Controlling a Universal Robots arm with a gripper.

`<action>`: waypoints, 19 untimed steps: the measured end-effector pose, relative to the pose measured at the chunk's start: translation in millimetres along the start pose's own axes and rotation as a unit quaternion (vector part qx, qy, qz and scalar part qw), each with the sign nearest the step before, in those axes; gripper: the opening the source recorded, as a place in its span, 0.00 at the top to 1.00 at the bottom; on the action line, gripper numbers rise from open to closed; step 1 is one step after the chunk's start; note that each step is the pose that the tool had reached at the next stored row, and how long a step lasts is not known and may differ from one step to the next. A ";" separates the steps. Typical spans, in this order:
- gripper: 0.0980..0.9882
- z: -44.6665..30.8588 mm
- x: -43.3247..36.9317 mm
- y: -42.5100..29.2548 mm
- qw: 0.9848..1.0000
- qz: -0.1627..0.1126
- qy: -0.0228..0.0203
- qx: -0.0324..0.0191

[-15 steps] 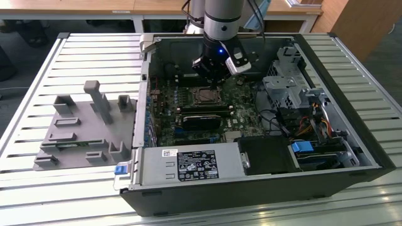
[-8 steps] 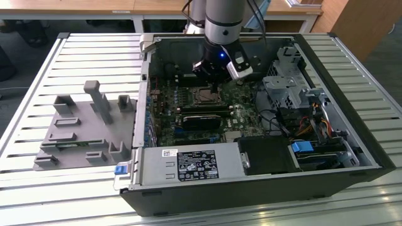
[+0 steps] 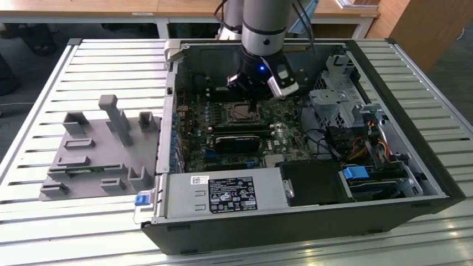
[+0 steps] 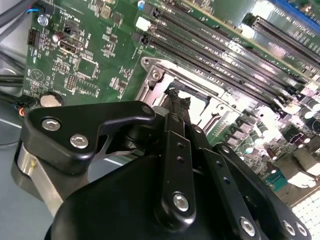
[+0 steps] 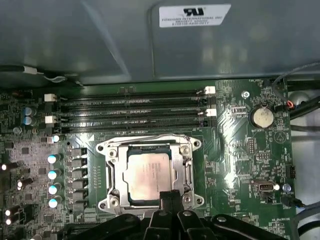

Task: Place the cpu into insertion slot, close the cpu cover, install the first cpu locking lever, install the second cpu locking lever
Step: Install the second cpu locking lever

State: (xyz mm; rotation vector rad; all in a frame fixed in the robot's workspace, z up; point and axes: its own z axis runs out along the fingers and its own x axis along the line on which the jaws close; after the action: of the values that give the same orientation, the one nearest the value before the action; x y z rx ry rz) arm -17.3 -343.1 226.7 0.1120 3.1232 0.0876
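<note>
An open computer case (image 3: 296, 210) is seen lying on a slatted metal table (image 3: 96, 55) in the exterior view, with the arm reaching down into it from above. The gripper (image 3: 255, 98) is held low over the motherboard (image 3: 288, 138), just above the socket area. In the first wrist view the cpu (image 5: 149, 172) is seen seated in the insertion slot (image 5: 116, 176), its silver-grey face showing through the window of the cpu cover (image 5: 185, 165), which lies flat over it. The near edge of the socket is hidden behind the black fingers (image 5: 167, 200), whose tips meet over that edge; whether they touch the cover or a lever cannot be made out. The locking levers are hard to tell apart from the silvery rim, so their state is left unsaid.

In the second wrist view much of the picture is taken up by the black gripper body, and the fingers (image 4: 175, 150) are seen pressed together into one narrow tip at the socket frame (image 4: 155, 75); nothing is seen grasped between them. The jaws are thus clenched on nothing visible. The cpu itself is partly masked there by the fingers.

Four long black memory slots (image 5: 135, 112) run beside the socket, and a round coin battery (image 5: 261, 117) sits well apart from it. Towards the exterior view's left, a grey fixture block (image 3: 96, 160) rests on the table, and the labelled grey power box (image 3: 221, 194) sits at the case's near side.
</note>
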 end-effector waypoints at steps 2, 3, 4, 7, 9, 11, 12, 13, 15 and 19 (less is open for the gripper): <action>0.99 -0.1 -0.2 -2.2 1.000 0.000 0.000 0.000; 0.99 -0.2 -0.2 -3.2 1.000 0.000 0.000 0.000; 0.99 -0.3 -0.3 -4.4 1.000 0.000 0.000 0.000; 0.99 -0.4 -0.6 -8.1 1.000 0.000 0.000 0.000; 0.99 -0.6 -0.8 -10.5 1.000 0.000 0.000 0.000; 0.99 -0.7 -0.9 -12.6 1.000 0.000 0.000 0.000; 0.99 -0.7 -1.0 -13.6 1.000 0.000 0.000 0.000; 0.99 -0.8 -1.1 -14.6 1.000 0.000 0.000 0.000; 0.99 -0.9 -1.1 -16.5 1.000 0.000 0.000 0.000; 0.99 -1.1 4.3 -18.4 1.000 0.000 0.000 -0.002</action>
State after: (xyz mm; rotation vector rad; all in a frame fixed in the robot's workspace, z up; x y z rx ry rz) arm -22.9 -361.2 226.7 0.1120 3.1235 0.0926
